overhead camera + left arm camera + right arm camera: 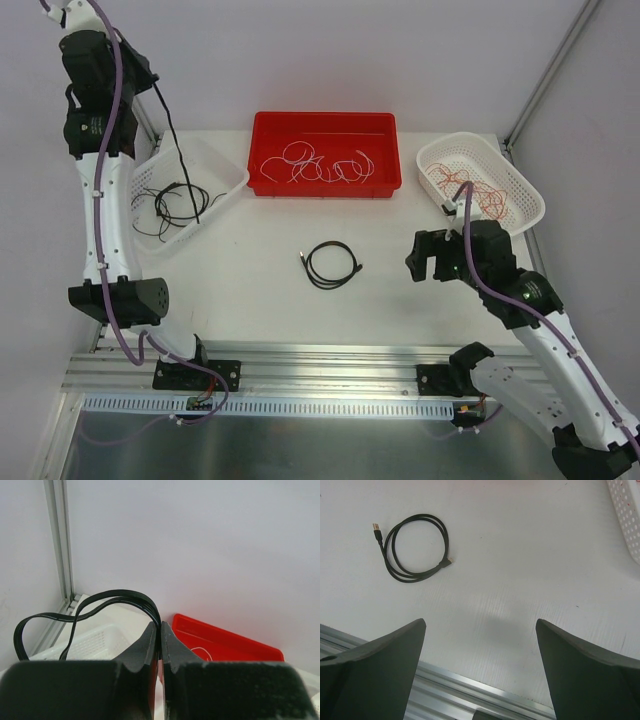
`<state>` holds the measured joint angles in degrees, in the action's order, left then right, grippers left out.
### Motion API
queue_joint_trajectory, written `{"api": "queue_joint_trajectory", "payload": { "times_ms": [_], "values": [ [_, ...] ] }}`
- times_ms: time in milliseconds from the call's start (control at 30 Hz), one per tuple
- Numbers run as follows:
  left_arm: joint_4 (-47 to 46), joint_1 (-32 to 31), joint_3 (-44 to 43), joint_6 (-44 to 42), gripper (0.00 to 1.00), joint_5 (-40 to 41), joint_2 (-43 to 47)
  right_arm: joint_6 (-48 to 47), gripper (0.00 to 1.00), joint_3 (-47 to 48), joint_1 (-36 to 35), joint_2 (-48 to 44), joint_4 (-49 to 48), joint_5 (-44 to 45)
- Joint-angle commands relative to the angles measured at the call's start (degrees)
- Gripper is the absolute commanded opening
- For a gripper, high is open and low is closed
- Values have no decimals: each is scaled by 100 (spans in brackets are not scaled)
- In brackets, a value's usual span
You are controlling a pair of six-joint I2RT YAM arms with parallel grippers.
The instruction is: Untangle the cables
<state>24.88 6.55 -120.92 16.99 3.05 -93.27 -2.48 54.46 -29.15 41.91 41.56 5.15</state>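
The left gripper (159, 627) is pinched shut on a thin black cable (115, 596). Several loops of that cable arch up out of the closed fingertips and curl away to the left in the wrist view. This gripper is raised high, up and to the left of the red bin (325, 117). From above, a strand of the held cable (180, 150) runs down into the left white basket (235, 178), which sits just left of the bin. More black cables (165, 205) lie loosely in that basket.

The right gripper (480, 621) stands wide open with nothing between its fingers, hovering over bare table. In the top view it (430, 255) is in front of the bin and to its right.

A coiled black cable (415, 547) lies flat on the table (260, 290), in front of the bin and left of the open gripper, well apart from it. Its two connector ends show at the edge of the coil.

Inside the red bin, white cables (320, 165) lie in overlapping loops. Right of the bin, the right white basket (520, 190) holds a tangle of red-orange cables (470, 190).

The table is white. An aluminium rail (320, 375) runs along its near edge, where the arm bases are bolted. A pale grey wall (200, 540) rises behind the bin, and an aluminium frame post (62, 540) stands in the corner.
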Motion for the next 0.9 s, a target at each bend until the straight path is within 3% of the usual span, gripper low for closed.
{"api": "queue_joint_trajectory", "payload": {
  "times_ms": [0, 200, 333, 867],
  "values": [
    [-238, 136, -660, 137, 0, -225, 64, -130, 97, -5, -30, 106, -324, -40],
    [-238, 224, -924, 103, 0, -253, 82, -139, 97, -32, -21, 274, -500, -224],
    [-326, 259, -547, 67, 0, -165, 64, -130, 97, -40, -21, 370, -561, -321],
    [-2031, 268, 3863, 427, 0, -50, 20, -121, 97, -111, -21, 291, -597, -804]
  ]
}}
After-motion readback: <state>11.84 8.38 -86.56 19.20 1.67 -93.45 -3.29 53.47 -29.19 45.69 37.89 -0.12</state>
